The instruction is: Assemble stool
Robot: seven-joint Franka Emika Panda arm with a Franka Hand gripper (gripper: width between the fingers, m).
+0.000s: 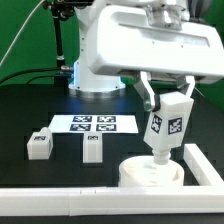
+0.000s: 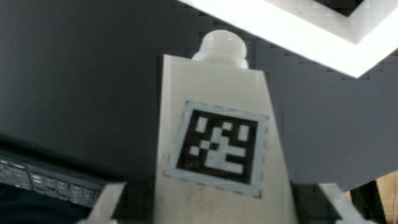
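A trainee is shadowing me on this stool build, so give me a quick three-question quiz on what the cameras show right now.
1. True or false: the gripper is open and empty.
2. How many stool pieces lie untouched on the table near the marker board? A) one B) two C) four
3. Fill in: the held leg is over the round ____.

Key:
1. False. It is shut on the held leg.
2. B. They are the two loose legs.
3. The seat disc.
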